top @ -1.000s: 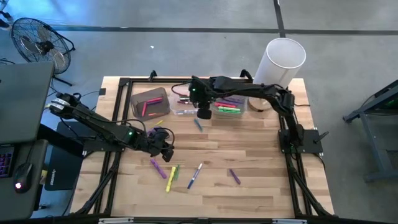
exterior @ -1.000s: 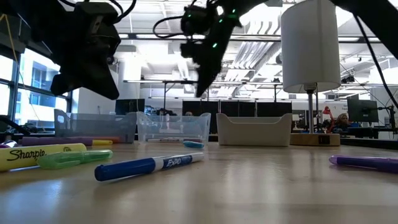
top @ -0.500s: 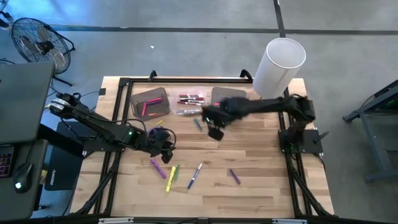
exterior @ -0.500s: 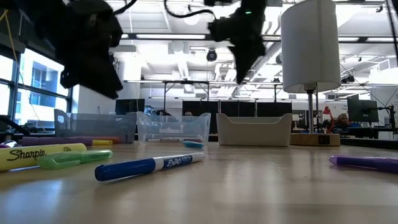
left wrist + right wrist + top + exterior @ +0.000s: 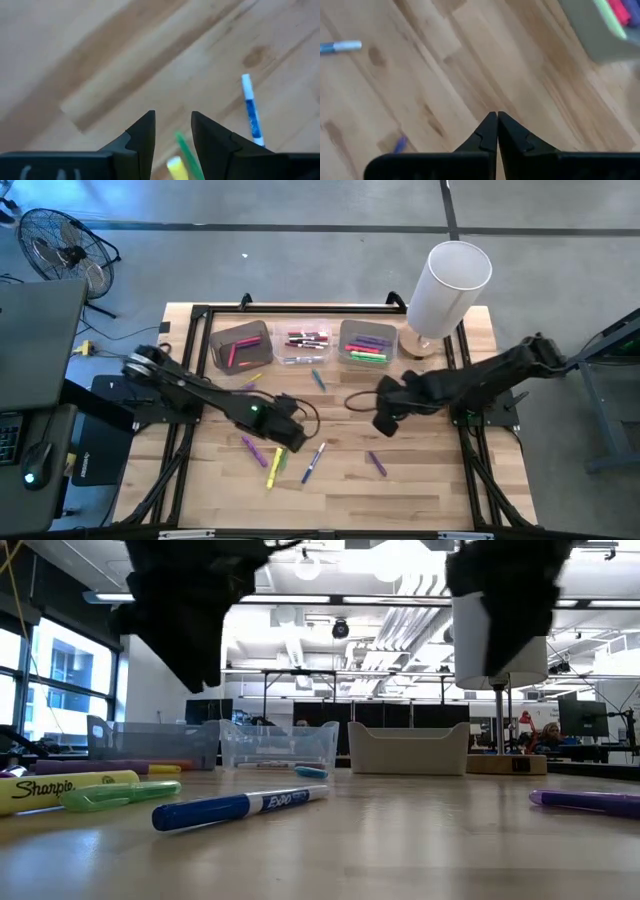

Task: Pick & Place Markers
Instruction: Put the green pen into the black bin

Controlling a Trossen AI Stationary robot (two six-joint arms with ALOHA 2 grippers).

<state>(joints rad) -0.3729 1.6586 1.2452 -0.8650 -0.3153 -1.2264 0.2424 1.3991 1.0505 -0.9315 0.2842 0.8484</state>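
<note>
Loose markers lie flat on the wooden table: a purple one [image 5: 253, 449], a yellow one [image 5: 272, 471], a green one [image 5: 282, 457], a blue-and-white one [image 5: 314, 463], a second purple one [image 5: 376, 464] and a light blue one [image 5: 318, 380]. My left gripper [image 5: 292, 436] hovers open just above the green marker [image 5: 188, 154] and the yellow marker [image 5: 174, 165], touching neither. My right gripper [image 5: 384, 421] hangs shut and empty over bare wood, right of the table's middle; its wrist view shows its shut fingers [image 5: 496, 125].
Three small bins stand in a row at the far side: a grey one [image 5: 240, 345] with red and pink markers, a clear one [image 5: 305, 343], and a grey one [image 5: 368, 345] with green and purple markers. A tall white cylinder [image 5: 446, 284] stands at the far right.
My right gripper has swung away from above the bins toward the table's near and right edges, ending over bare wood. My left gripper has moved toward the right and a little nearer, over the green and yellow markers. No marker has moved.
</note>
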